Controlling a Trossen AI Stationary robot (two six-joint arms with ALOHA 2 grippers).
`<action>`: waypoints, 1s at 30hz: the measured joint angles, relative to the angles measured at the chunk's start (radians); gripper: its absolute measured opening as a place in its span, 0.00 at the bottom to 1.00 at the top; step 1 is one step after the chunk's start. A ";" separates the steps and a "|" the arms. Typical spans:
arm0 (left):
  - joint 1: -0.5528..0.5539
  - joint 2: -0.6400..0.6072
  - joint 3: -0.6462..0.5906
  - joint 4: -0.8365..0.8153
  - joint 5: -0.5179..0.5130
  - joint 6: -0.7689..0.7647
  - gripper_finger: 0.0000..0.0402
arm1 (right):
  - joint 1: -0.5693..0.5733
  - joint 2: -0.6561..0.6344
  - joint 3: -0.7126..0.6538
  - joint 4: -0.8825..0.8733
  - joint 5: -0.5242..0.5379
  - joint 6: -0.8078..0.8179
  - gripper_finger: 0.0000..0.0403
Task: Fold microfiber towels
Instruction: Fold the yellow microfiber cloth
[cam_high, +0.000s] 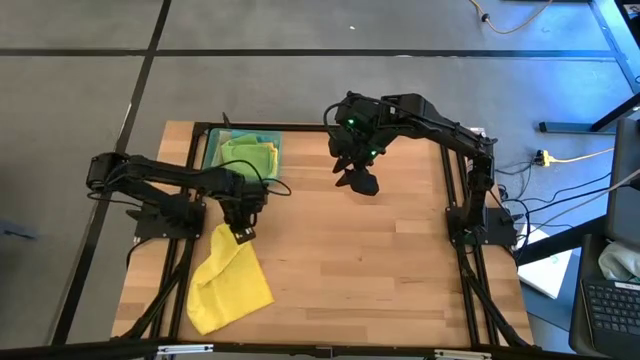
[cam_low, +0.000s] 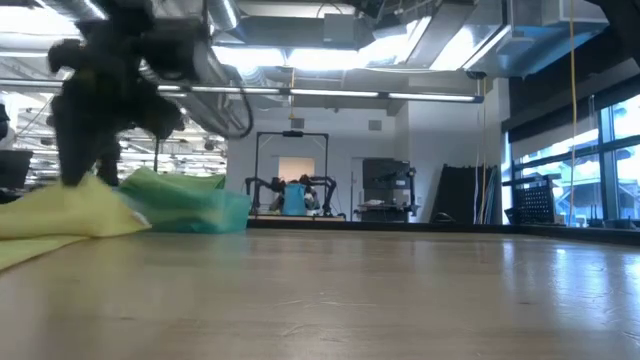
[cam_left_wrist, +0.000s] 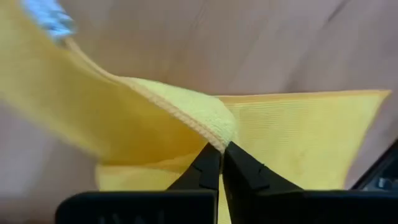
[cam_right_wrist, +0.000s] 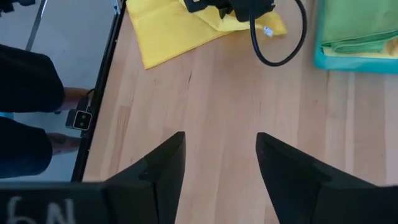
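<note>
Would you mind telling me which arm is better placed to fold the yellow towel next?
Left. The left gripper is shut on the yellow towel's edge; the right gripper hangs open over bare table.

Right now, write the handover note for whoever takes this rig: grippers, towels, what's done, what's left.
Left gripper: shut on a corner of the yellow towel, which lies rumpled at the table's front left.
Right gripper: open, empty, hovering over bare wood beside the tray.
Teal tray, back left: holds a stack of green and yellow towels.
Done: yellow towel out and gripped.
Left: fold it; no fold finished yet.
</note>
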 joint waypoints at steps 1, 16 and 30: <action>-0.006 0.000 0.032 -0.023 -0.009 0.000 0.01 | 0.000 0.000 0.000 -0.004 0.000 -0.006 0.49; -0.182 0.000 0.654 -0.119 -0.213 0.001 0.00 | 0.005 0.000 -0.014 0.028 -0.106 -0.183 0.49; -0.210 0.000 0.781 -0.212 -0.257 0.031 0.00 | 0.067 0.103 -0.015 0.423 -0.184 -0.159 0.49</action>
